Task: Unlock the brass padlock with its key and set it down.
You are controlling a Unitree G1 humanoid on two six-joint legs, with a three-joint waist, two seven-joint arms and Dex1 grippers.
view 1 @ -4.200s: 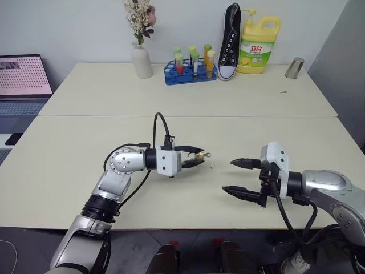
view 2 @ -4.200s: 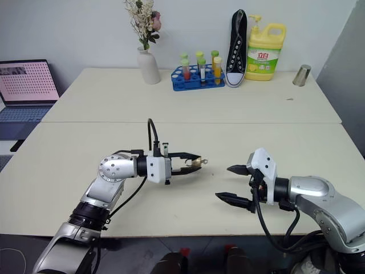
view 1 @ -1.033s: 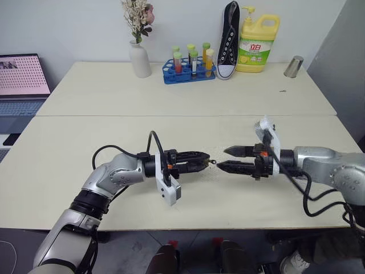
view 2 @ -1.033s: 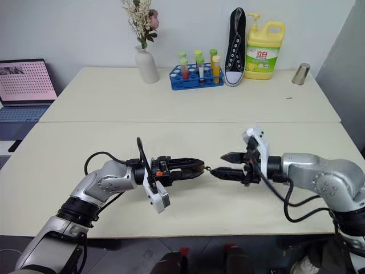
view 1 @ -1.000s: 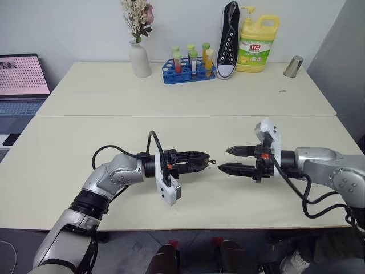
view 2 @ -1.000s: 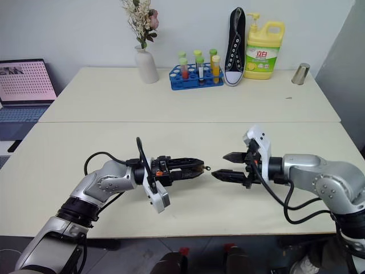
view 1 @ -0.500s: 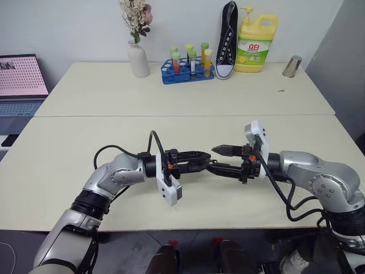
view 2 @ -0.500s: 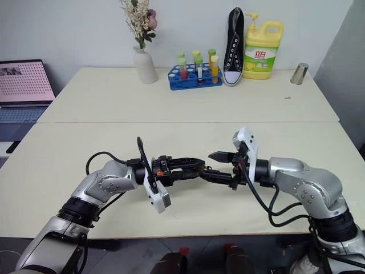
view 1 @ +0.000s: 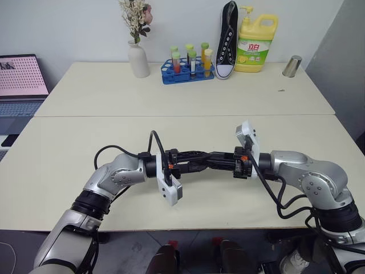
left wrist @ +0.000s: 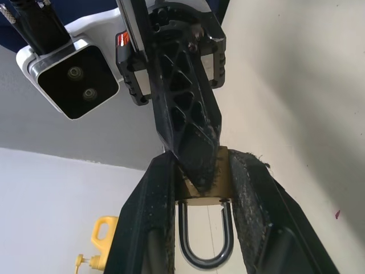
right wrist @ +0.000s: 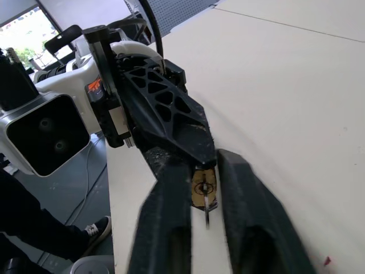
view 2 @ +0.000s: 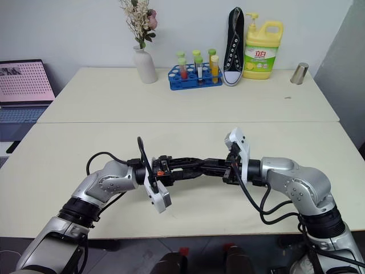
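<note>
The brass padlock (left wrist: 223, 171) is pinched between the fingers of my left gripper (view 1: 201, 157), which is shut on its body and held level above the table. The silver shackle (left wrist: 204, 251) points back toward the left wrist. My right gripper (view 1: 212, 158) meets the left one tip to tip. Its jaws are drawn in around the small silvery key (right wrist: 206, 214), which sticks out of the padlock's keyhole face (right wrist: 202, 184). In the head views the fingers hide the padlock and key.
Along the far edge of the cream table (view 1: 171, 103) stand a white vase of flowers (view 1: 138, 60), a blue test-tube rack (view 1: 188, 71), a black shoe (view 1: 227, 37), a yellow detergent bottle (view 1: 255, 43) and a metal cup (view 1: 292, 66). A laptop (view 1: 21, 77) sits at far left.
My right gripper has moved left until its tips meet the left gripper, and its jaws have gone from wide open to closed around the key. The left arm has risen a little and turned its gripper.
</note>
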